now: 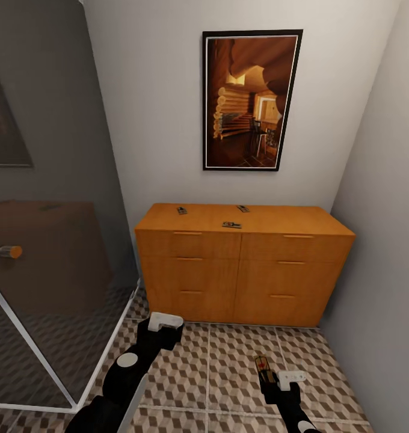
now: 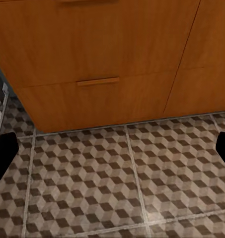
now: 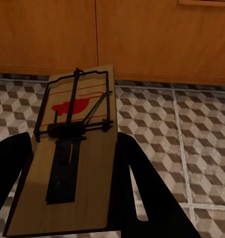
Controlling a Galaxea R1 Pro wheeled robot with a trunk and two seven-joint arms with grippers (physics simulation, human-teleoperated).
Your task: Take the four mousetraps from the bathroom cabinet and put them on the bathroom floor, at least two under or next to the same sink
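R gripper [image 3: 67, 193] is clamped on one mousetrap [image 3: 72, 148], fingers on the long edges of the board, held low over the bathroom floor [image 1: 228, 373], in front of the cabinet [image 1: 243, 264]. L gripper [image 1: 162, 322] is spread wide, nothing in it. Other 3 traps sit on the cabinet top: [image 1: 181, 210], [image 1: 243, 208], [image 1: 231, 225]. Judging by looks: light, stiff, thin wood, prob slides easily. You want to pinch board edges, stay off the spring bar/wire. Sink isn't visible, so can't judge placement.
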